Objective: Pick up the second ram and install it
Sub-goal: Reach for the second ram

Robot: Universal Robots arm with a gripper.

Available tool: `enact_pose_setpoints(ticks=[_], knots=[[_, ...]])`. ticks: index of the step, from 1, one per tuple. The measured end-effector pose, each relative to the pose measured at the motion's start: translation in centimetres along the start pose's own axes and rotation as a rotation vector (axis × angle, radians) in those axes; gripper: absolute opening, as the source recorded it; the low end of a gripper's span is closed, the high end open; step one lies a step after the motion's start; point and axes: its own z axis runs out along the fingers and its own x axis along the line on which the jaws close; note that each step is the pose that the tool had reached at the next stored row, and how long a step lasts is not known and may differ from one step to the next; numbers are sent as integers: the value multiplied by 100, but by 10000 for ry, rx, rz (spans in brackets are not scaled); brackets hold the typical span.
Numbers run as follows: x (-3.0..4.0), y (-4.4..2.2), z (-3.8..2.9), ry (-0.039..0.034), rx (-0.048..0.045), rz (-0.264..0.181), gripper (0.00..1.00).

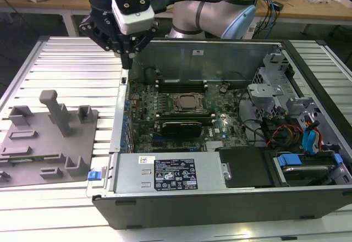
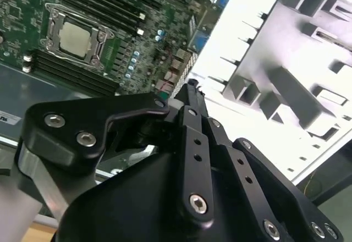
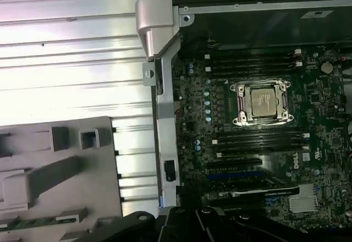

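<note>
**Gripper closed above the case wall, ram in the tray**

From my station I see the gripper hanging above the open computer case. It is right over the case's side wall on the exterior view's left, between the grey fixture tray and the motherboard. Its fingers are drawn together into one narrow tip that points straight down, and I can make out nothing held between them.

In the first wrist view, the thing I take for the second ram is a thin green strip. It stands on edge in a long slot at the edge of the fixture tray, off to the side of the gripper's black body and not touched by it. I cannot read any detail on the strip.

The tray rests on the slatted metal table, just beside the case. Inside the case the square CPU socket sits on the board with long black memory slots running along two of its sides. I cannot tell whether any of those slots already carries a stick.
</note>
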Motion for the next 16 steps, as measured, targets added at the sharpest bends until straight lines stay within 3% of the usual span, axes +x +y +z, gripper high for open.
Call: enact_pose_setpoints(ticks=[3, 6, 16], knots=[[118, -9, 0, 0, 0, -1, 11], [279, -21, 0, 0, 0, -2, 11], [518, -39, 0, 0, 0, -1, 11]])
